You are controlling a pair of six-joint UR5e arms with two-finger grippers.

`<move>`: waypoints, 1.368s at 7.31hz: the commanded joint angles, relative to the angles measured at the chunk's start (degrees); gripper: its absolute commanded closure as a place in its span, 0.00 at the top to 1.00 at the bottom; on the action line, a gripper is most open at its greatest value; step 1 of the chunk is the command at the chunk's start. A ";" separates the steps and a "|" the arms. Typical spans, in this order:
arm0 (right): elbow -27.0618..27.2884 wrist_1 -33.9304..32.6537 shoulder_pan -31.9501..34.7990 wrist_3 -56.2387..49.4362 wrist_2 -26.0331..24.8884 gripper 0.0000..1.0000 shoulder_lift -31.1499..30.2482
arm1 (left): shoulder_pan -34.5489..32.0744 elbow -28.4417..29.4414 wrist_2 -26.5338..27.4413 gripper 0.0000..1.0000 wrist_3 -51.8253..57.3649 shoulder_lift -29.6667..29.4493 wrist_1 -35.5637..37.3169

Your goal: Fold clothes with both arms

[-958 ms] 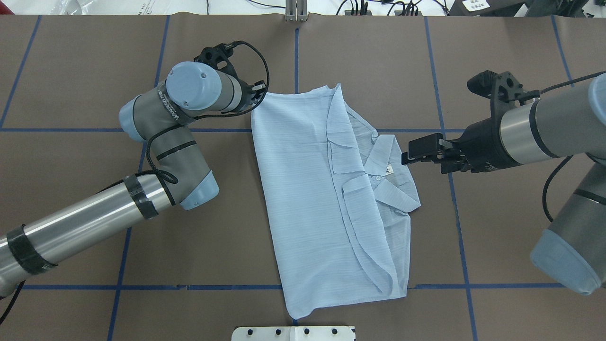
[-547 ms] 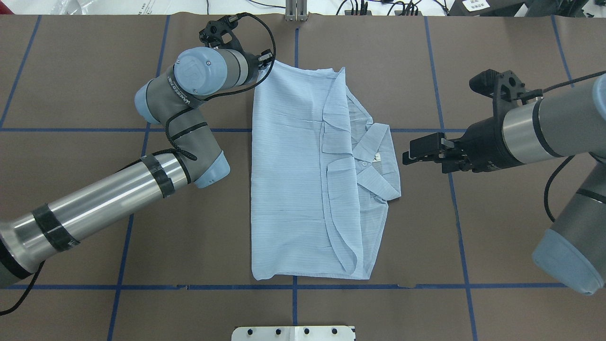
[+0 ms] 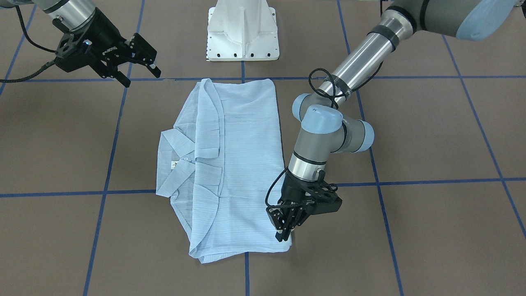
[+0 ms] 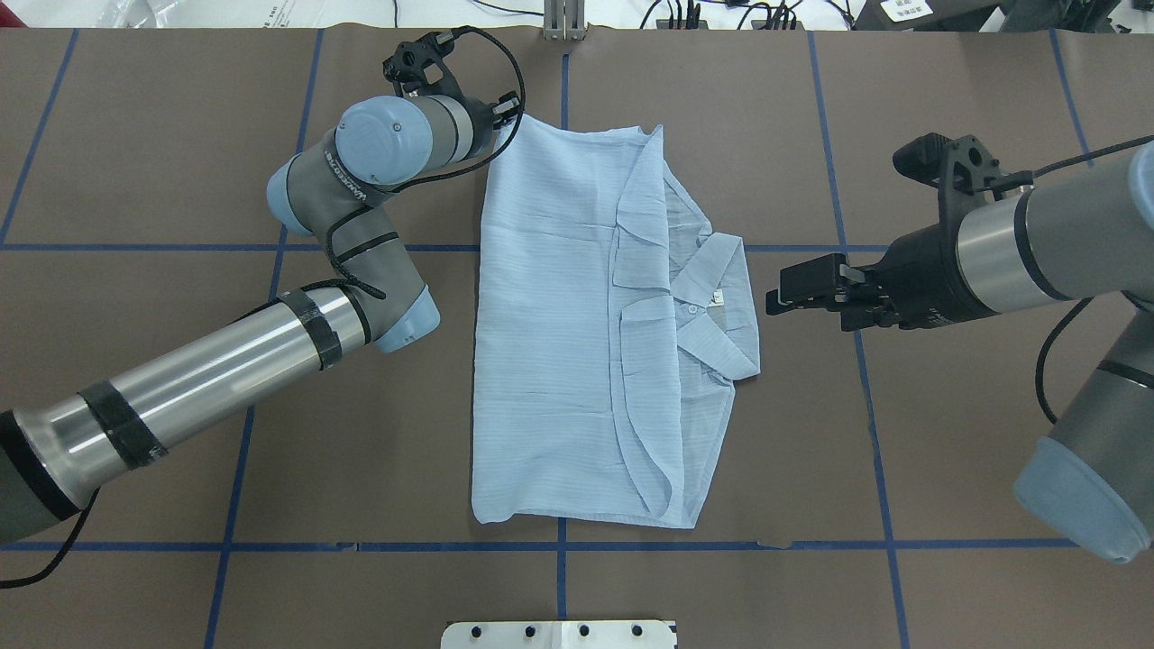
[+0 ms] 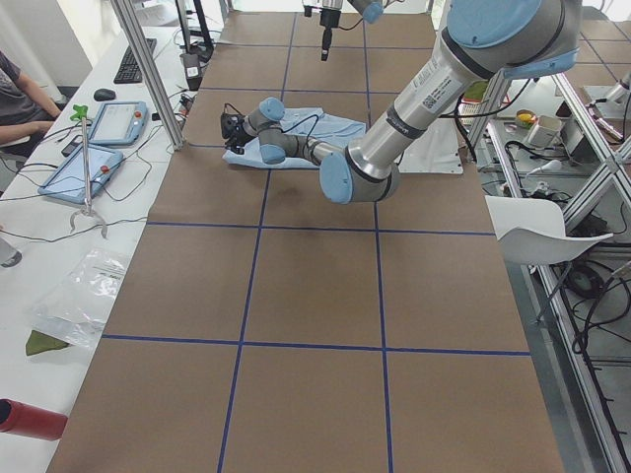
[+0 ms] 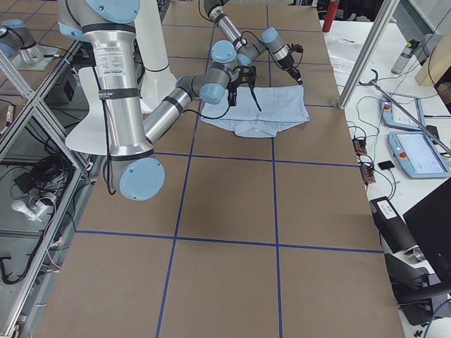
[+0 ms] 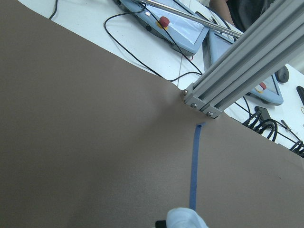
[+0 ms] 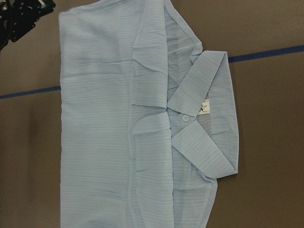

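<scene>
The light blue shirt [image 4: 559,342] lies folded into a long rectangle on the brown table, its collar [image 4: 721,297] pointing toward my right arm. At the shirt's far left corner, my left gripper [image 3: 284,234] is opening to let go of the fabric. A tuft of that cloth [image 7: 186,219] shows at the bottom of the left wrist view. In the overhead view the left gripper shows plainly beyond the left wrist. My right gripper [image 4: 777,296] hovers open just right of the collar, holding nothing. The right wrist view looks down on the shirt [image 8: 104,118], its label and a button.
The white pedestal base [image 3: 242,33] stands at the robot's side of the table. An aluminium post [image 7: 237,61] rises at the far edge, with teach pendants [image 7: 180,28] and cables behind it. Blue tape lines [image 4: 559,545] grid the table. A person sits at the side desk [image 5: 20,99].
My left gripper has pulled the shirt's far left corner away from the robot, and the shirt has turned and straightened. The right arm has stayed put.
</scene>
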 commanded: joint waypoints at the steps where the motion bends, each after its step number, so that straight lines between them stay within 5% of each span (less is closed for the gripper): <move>1: -0.72 -0.19 -0.46 -0.56 -0.38 1.00 -0.08 | -1.30 -0.46 -0.65 1.00 0.39 0.14 0.00; 3: -0.99 -4.72 -3.78 -0.47 -4.04 1.00 2.45 | -4.01 -7.53 -10.69 1.00 3.91 4.41 5.15; 6: -2.21 -26.17 -13.52 -1.00 -16.51 1.00 17.12 | -4.91 -29.11 -17.86 1.00 10.63 17.76 19.97; 8: -8.77 -26.39 -17.68 -1.09 -21.29 1.00 20.57 | -5.00 -46.35 -19.72 1.00 14.88 25.43 32.13; 10: -14.14 -26.39 -20.58 -7.82 -24.28 1.00 21.45 | -5.00 -50.38 -22.27 1.00 14.28 25.45 36.74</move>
